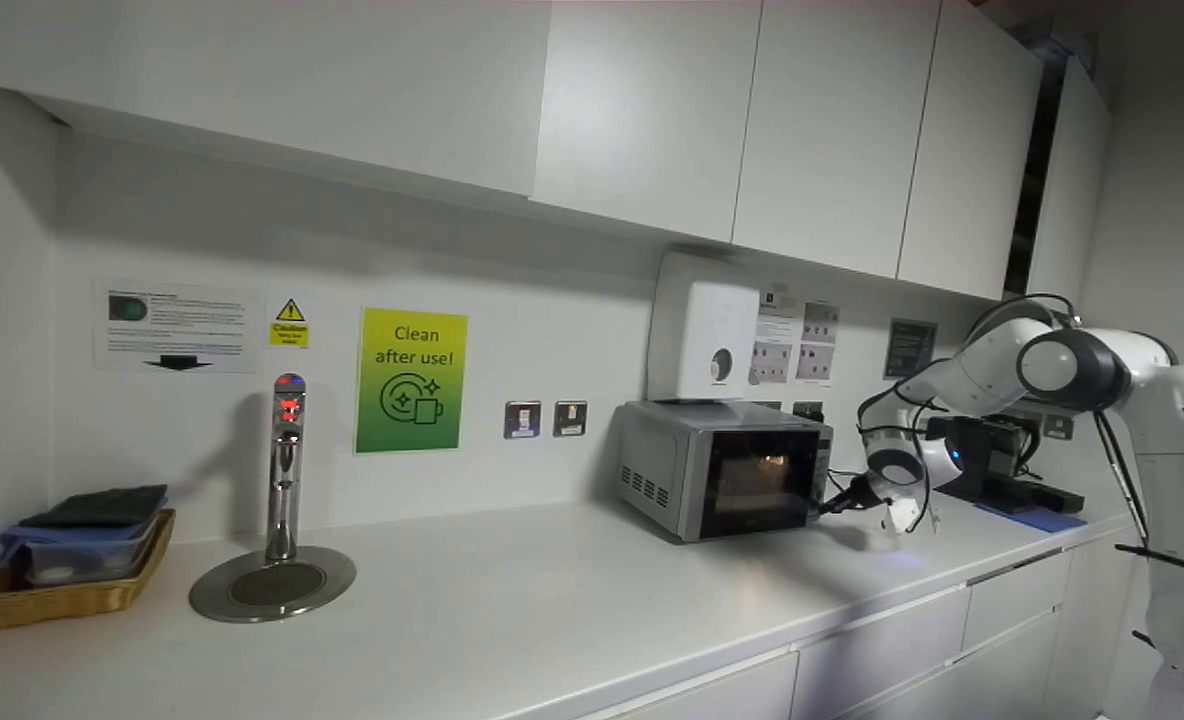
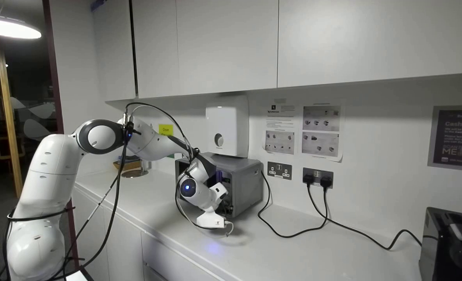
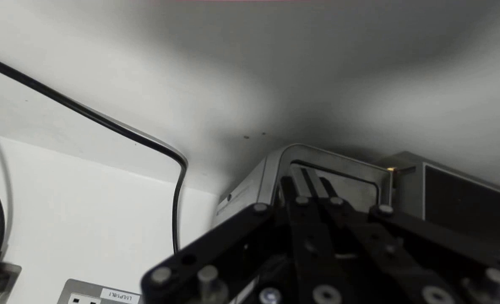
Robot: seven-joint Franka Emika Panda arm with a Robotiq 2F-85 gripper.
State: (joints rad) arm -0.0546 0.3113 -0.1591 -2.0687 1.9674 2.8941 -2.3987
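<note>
Boxy grey metal microwave (image 1: 657,460): standing on smooth white worktop (image 1: 512,620), front face right at the slim black fingers (image 3: 302,215)
Flat rounded-corner grey panel (image 3: 355,185): sitting directly ahead of the tips; can't tell contact
Fingers: sitting pressed together, holding nothing
Rectangular dark-glass door (image 1: 752,495): sitting beside panel
Smooth black cable (image 3: 106,122): curving over worktop

In an exterior view, microwave (image 1: 727,475) on the counter (image 1: 502,600), gripper (image 1: 828,507) at its right! Tap (image 1: 284,475) left, basket (image 1: 67,602) farther left.
</note>
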